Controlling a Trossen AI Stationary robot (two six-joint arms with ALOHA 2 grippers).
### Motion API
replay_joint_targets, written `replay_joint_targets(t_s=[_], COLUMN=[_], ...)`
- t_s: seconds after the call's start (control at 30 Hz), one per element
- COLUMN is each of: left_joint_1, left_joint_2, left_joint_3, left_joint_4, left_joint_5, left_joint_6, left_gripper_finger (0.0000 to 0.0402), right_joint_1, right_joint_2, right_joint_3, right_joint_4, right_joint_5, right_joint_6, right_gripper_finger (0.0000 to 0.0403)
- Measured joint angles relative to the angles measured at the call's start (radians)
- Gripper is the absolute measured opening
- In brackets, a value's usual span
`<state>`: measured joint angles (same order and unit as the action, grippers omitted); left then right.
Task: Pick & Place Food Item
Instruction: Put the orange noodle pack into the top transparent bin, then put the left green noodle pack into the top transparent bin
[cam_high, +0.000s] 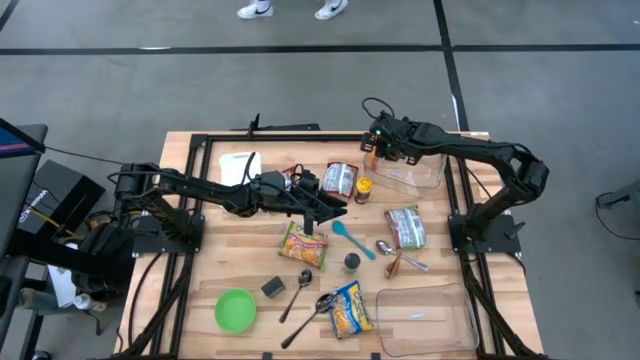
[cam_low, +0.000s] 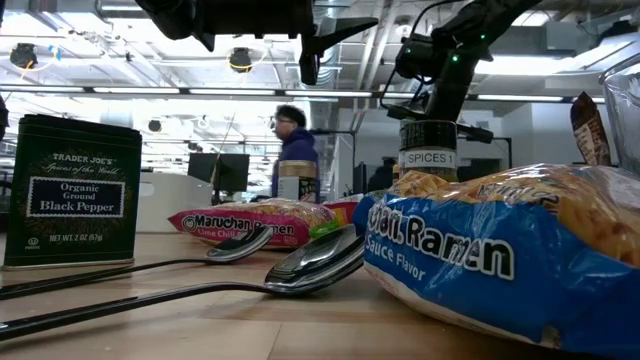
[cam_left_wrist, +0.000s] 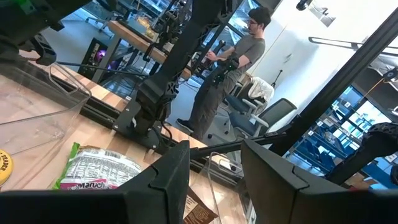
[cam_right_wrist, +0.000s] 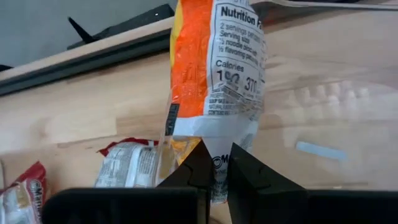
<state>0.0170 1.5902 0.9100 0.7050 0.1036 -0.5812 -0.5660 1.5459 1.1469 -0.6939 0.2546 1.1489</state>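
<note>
An orange ramen packet (cam_right_wrist: 214, 74) with a nutrition label hangs from my right gripper (cam_right_wrist: 216, 168), which is shut on it. In the high view this gripper (cam_high: 372, 152) is at the far side of the table, beside a clear container (cam_high: 415, 172). My left gripper (cam_high: 335, 208) is held level above the table's middle. It stands open with nothing between its fingers (cam_left_wrist: 171, 177). Other packets lie flat on the table: a red one (cam_high: 340, 178), a yellow one (cam_high: 302, 243), a green one (cam_high: 405, 226) and a blue one (cam_high: 350, 308). My right gripper pinches the packet's white sealed end (cam_right_wrist: 217, 155) between its two fingers. The fingers slant down from above. The packet hangs below them, clear of the table, with its printed back toward the wrist camera.
A yellow-lidded spice jar (cam_high: 363, 188), a black pepper tin (cam_high: 273, 287), metal spoons (cam_high: 300, 290), a teal spoon (cam_high: 350, 238) and a green bowl (cam_high: 235, 310) are on the table. A second clear container (cam_high: 425, 320) stands at the near right. A person (cam_left_wrist: 230, 68) is beyond the table.
</note>
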Motion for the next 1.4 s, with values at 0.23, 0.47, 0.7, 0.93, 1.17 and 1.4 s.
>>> replay_joint_targets(t_s=[0.23, 0.47, 0.7, 0.93, 1.17, 1.4], left_joint_1=[0.000, 0.000, 0.000, 0.000, 0.000, 0.002], left_joint_2=[0.000, 0.000, 0.000, 0.000, 0.000, 0.000], left_joint_3=[0.000, 0.000, 0.000, 0.000, 0.000, 0.000], left_joint_4=[-0.002, -0.010, -0.010, -0.010, -0.010, -0.030], left_joint_5=[0.000, -0.001, -0.001, -0.001, -0.001, -0.001], left_joint_6=[0.000, 0.000, 0.000, 0.000, 0.000, 0.000], left_gripper_finger=[0.0140, 0.0140, 0.0140, 0.0140, 0.0140, 0.0140], right_joint_1=[0.005, 0.015, 0.016, 0.023, 0.023, 0.022], right_joint_2=[0.016, 0.014, 0.014, 0.014, 0.013, -0.022], right_joint_3=[0.000, 0.000, 0.000, 0.000, 0.000, 0.011], right_joint_4=[-0.002, 0.022, 0.022, 0.027, 0.029, 0.018], right_joint_5=[-0.027, -0.024, -0.044, -0.048, -0.048, -0.075], right_joint_6=[-0.022, -0.023, -0.023, -0.031, -0.095, -0.164], right_gripper_finger=[0.0021, 0.0021, 0.0043, 0.0076, 0.0103, 0.0107])
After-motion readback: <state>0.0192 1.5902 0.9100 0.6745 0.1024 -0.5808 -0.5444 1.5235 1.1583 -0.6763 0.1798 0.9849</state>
